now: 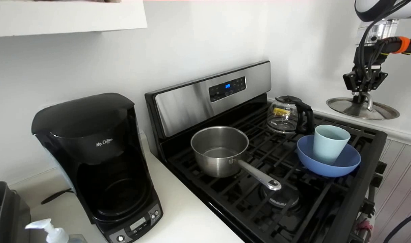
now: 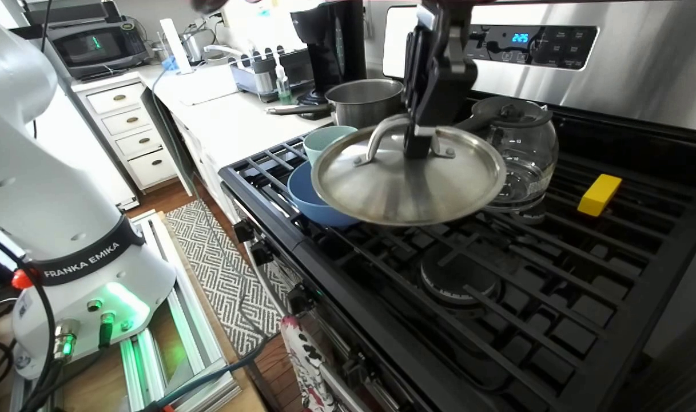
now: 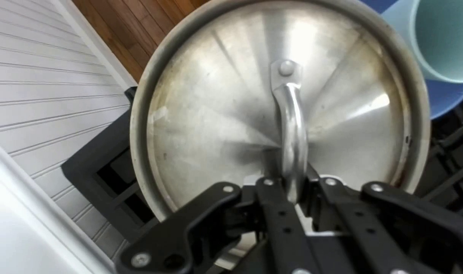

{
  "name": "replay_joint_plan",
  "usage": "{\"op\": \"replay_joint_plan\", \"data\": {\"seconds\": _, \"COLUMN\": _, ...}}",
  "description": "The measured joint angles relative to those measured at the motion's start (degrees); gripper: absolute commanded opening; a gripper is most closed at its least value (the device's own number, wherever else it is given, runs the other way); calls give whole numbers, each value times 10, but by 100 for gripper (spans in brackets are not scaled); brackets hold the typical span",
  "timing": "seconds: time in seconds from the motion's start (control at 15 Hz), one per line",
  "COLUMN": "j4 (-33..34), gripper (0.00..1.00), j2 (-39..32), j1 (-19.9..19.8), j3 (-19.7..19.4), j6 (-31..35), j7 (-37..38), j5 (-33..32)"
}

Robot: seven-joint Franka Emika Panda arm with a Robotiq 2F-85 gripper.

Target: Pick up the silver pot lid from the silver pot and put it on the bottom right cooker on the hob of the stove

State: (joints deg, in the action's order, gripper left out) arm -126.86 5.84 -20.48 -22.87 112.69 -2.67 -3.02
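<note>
The silver pot lid [image 1: 354, 112] is a shiny round lid with an arched metal handle. It hangs in the air above the right part of the stove [image 2: 519, 349], roughly level, and also shows large in the wrist view [image 3: 220, 114]. My gripper [image 1: 359, 97] is shut on the lid's handle, its fingers on either side of the bar [image 3: 292, 171]. In an exterior view the lid [image 2: 405, 191] appears above a bare front burner [image 2: 461, 273]. The silver pot [image 1: 217, 167] stands uncovered on the back left grate, its long handle toward the stove's front.
A blue bowl [image 1: 323, 168] with a pale cup [image 1: 330, 145] sits at the middle front of the stove. A glass carafe [image 2: 525, 154] stands behind it, and a yellow block [image 2: 599, 194] lies on the back right grate. A black coffee maker [image 1: 100, 135] stands on the counter.
</note>
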Motion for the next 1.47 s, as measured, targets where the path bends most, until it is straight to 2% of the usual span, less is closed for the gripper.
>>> {"op": "replay_joint_plan", "data": {"seconds": 0.2, "j4": 14, "gripper": 4, "j2": -50, "j1": -20, "j3": -15, "j6": 26, "j7": -3, "j5": -37}}
{"op": "replay_joint_plan", "data": {"seconds": 0.47, "j4": 40, "gripper": 4, "j2": -122, "j1": -32, "j3": -21, "j6": 61, "j7": -3, "j5": -36}}
{"op": "replay_joint_plan", "data": {"seconds": 0.93, "j4": 103, "gripper": 4, "j2": -217, "j1": -37, "j3": -13, "j6": 82, "j7": -3, "j5": 51}}
{"op": "replay_joint_plan", "data": {"seconds": 1.47, "j4": 175, "gripper": 4, "j2": -296, "j1": -63, "j3": 7, "j6": 81, "j7": -3, "j5": 106}}
